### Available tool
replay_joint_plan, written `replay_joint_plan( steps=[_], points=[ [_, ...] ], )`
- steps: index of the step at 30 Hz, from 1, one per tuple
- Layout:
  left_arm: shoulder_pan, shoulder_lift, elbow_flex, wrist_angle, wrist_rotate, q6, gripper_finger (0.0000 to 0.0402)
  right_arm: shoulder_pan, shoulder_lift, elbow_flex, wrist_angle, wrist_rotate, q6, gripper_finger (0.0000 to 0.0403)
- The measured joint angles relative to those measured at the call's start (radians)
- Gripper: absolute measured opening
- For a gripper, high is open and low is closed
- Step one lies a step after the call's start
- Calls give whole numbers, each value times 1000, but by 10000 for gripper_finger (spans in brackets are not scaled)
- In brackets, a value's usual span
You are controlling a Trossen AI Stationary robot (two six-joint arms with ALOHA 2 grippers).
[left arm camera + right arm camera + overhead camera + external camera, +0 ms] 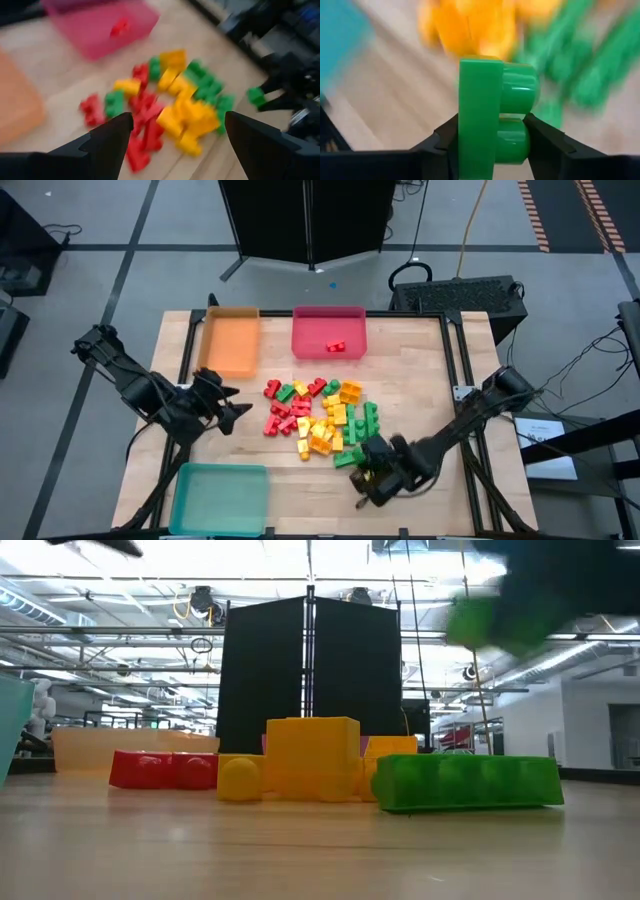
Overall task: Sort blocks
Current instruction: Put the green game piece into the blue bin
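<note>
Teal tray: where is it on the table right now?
In the high view, the teal tray sits at the table's near-left corner, below the left gripper, apart from the block pile.

Robotics lab or industrial test hall showing. Exposed ceiling trusses (120, 630) and ducts running overhead, strip lights glowing. Black partition panels (310, 670) standing behind wooden table (420, 360). Grey floor carrying orange-black hazard tape (530, 215), cables trailing. Two dark robot arms sitting on frame at table edges; coloured trays and toy blocks (320, 418) lying as test props.
</note>
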Motion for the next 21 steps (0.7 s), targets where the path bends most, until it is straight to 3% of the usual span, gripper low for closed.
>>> replay_joint_plan(
  steps=[3, 10, 14, 21],
  points=[
    [9, -32, 0, 117, -52, 121, 322, -54, -57, 33, 27, 113, -158, 157],
    [51, -64, 0, 541, -46, 507, 322, -191, -139, 53, 378, 170, -668, 157],
    [82, -60, 0, 728, 30, 701, 322, -232, -162, 53, 597, 147, -891, 157],
    [160, -34, 0, 925, 216, 876, 304, -263, -165, 53, 839, 132, -1083, 157]
  ],
)
